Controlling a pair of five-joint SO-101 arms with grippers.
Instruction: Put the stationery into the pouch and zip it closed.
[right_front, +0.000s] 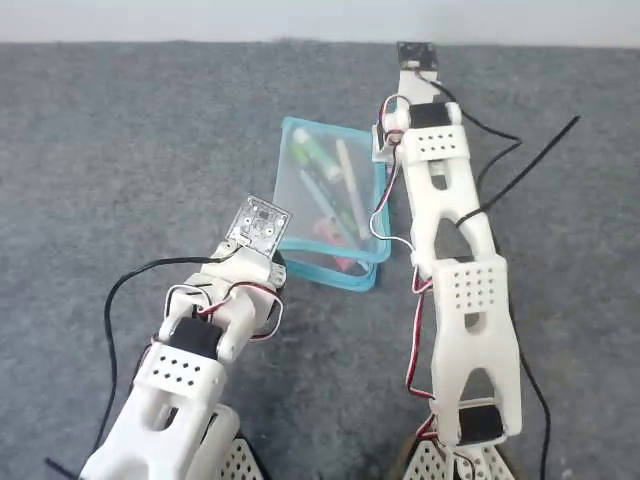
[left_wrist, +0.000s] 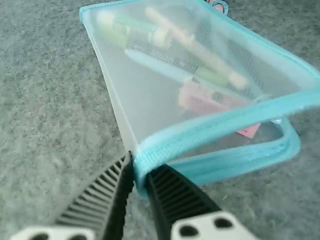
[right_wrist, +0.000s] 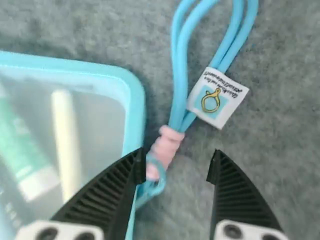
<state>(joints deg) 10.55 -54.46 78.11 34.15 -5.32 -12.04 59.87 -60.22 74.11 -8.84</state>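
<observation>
Grey bench (right_front: 120, 150) carries the pouch (right_front: 330, 200), stationery (right_front: 325, 185) inside, where our left fingers (left_wrist: 112, 192) pinch its zip-end corner and our right fingers (right_wrist: 235, 190) stand spread around the pink zip pull (right_wrist: 162, 150), which we judge could slip free if they close on the cord (right_wrist: 200, 50) alone.

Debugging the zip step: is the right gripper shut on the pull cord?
No: the right gripper is open, its jaws well apart, with the pull cord lying between them, close to one jaw.
</observation>
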